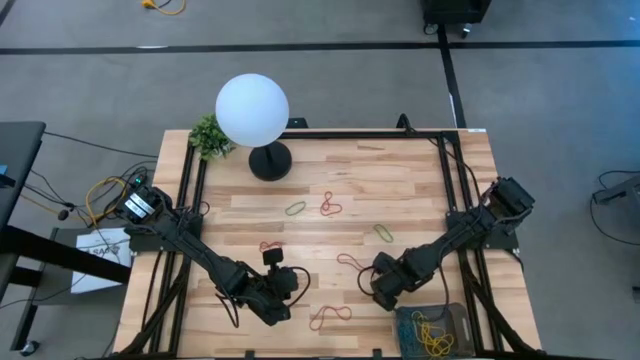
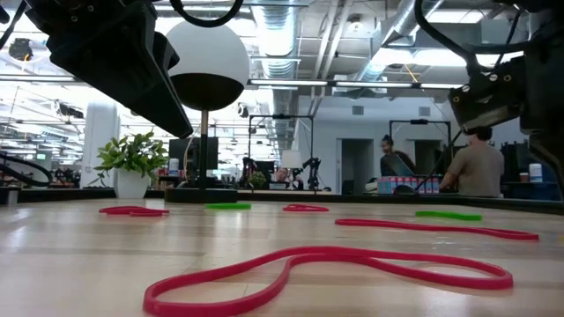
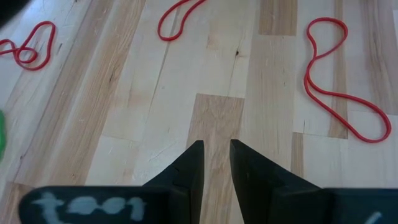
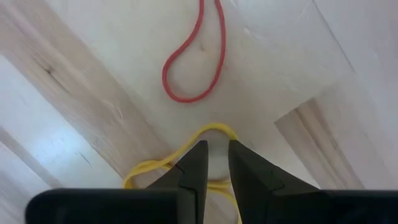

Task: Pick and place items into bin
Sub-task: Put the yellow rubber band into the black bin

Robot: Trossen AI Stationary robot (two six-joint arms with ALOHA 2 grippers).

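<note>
Lower left of the overhead frame, the left claw (image 1: pixel 283 301) hangs slightly parted over bare table (image 1: pixel 420 190), grasping nothing. Lower centre-right, the right claw (image 4: pixel 212 163) straddles a yellow band (image 4: pixel 214 129), not yet pinching it for the bin (image 1: pixel 458 316) at lower right. No legible writing.

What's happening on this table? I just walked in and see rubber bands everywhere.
Two robot arms are clearing rubber bands off a wooden table into a small mesh bin at the near right corner, which already holds some yellow ones. The right gripper is low over the table with a yellow band looped around its narrowly parted fingertips. The left gripper holds nothing, with red bands lying ahead of it. Red and green bands are scattered on the wood.
</note>
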